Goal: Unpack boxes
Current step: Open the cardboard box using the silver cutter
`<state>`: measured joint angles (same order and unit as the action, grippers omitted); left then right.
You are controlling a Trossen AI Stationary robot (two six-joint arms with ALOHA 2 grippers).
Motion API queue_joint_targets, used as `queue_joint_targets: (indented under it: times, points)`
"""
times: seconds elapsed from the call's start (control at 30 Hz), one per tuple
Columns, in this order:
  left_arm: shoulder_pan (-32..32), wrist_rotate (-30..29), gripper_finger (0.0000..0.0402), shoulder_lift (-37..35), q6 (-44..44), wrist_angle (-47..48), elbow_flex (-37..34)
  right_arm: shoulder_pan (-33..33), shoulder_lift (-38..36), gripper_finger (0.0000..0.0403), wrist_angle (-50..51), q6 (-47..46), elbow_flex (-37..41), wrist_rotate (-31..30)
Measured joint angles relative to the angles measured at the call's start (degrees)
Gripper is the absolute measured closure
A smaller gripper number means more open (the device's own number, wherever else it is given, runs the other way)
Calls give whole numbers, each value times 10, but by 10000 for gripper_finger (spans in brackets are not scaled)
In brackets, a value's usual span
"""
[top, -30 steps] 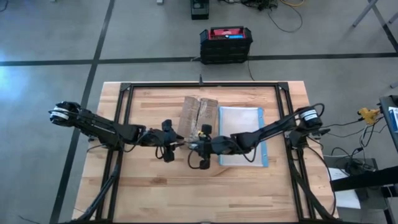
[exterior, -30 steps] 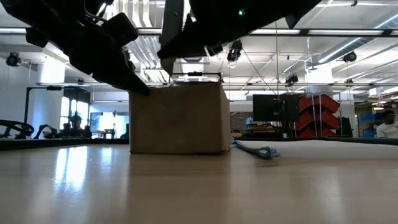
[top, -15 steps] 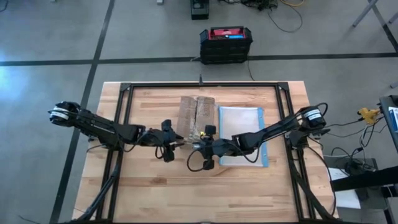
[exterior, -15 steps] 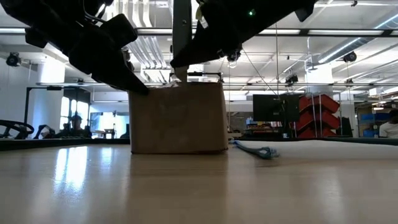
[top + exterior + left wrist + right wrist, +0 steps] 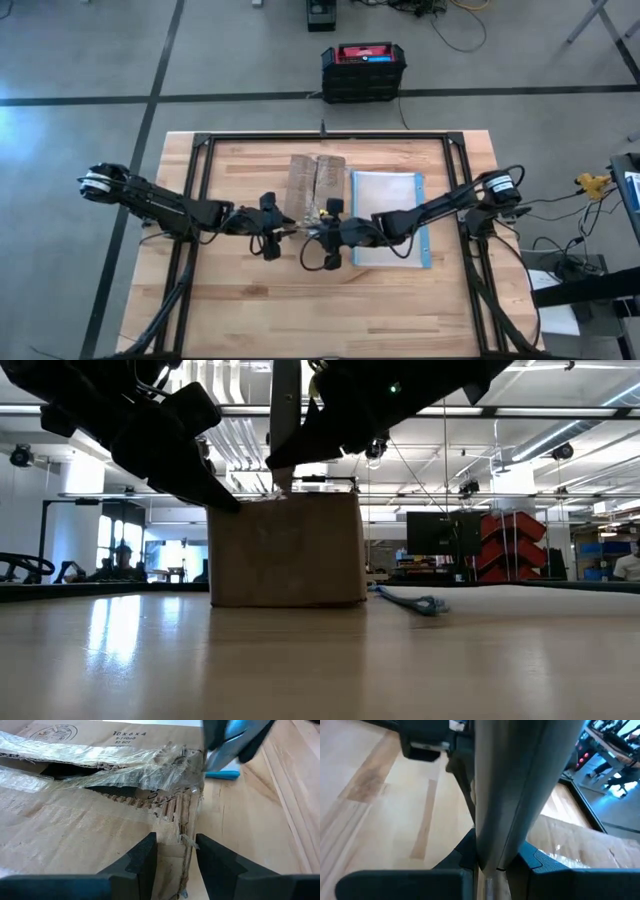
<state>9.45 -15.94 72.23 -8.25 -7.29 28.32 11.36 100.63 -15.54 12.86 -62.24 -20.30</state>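
One brown cardboard box (image 5: 318,183) with torn clear tape along its top seam (image 5: 100,757) stands on its base mid-table. My left gripper (image 5: 287,229) is at the box's near left top corner and closes on it. My right gripper (image 5: 318,232) hovers over the box's near end, shut on a long flat grey tool (image 5: 285,420). The tool stands nearly upright, and its lower tip (image 5: 283,485) is at the box's top edge. Whether the tip touches the tape is not clear. My left gripper (image 5: 176,855) has one finger (image 5: 145,857) over the box's near wall and the other (image 5: 210,857) past the torn corner edge (image 5: 189,837). It comes slanting down from the table's left. The box stays flat on the table. My right gripper (image 5: 492,865) pinches the grey tool's shaft (image 5: 492,840) between its two fingers. The tool runs crosswise to the fingers, tip downward above the box, clear of the table.
A flat clear pouch with a blue edge (image 5: 390,215) lies right of the box, close beside it. A black frame (image 5: 325,137) borders the work area. A black-and-red case (image 5: 363,70) stands on the floor beyond the far edge. Bare wood lies along the near side.
The grey tool in my right gripper is still nearly upright, its tip staying at the box's near top edge. The box has turned slightly and now sits squarer to the table. My left gripper has kept still.
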Motion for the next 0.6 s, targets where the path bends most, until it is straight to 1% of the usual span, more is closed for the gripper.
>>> queue_joint_targets:
  times: [0.27, 0.33, 0.43, 0.6]
  points:
    - [0, 0, 282, 0, 0, 0, 0, -3, 7, 361, -6, 7, 0, 8]
    - [0, 0, 281, 0, 0, 0, 0, -3, 0, 361, 15, 8, 0, 4]
    - [1, 0, 282, 0, -4, 1, 0, 0, -9, 361, 53, 7, 0, -19]
    - [3, 0, 281, 0, -4, 3, 0, 12, -28, 361, 100, -3, 1, -31]
